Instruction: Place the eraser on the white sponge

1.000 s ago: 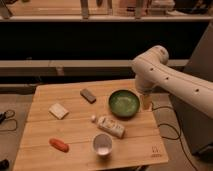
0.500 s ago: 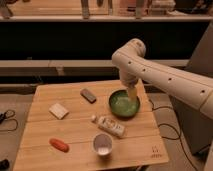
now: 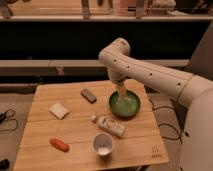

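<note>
Dark grey-brown, flat and matte, the eraser [image 3: 88,95] lies on the wooden table [image 3: 75,132] left of the gripper [image 3: 121,93]. The gripper hangs over the green bowl [image 3: 112,103]; its opening cannot be determined. The white sponge [image 3: 59,110] lies farther left, apart from the eraser.

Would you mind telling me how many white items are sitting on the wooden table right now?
3: the white sponge at the left, the bottle in the middle, the cup near the front edge. The gripper hangs over the green bowl.
</note>
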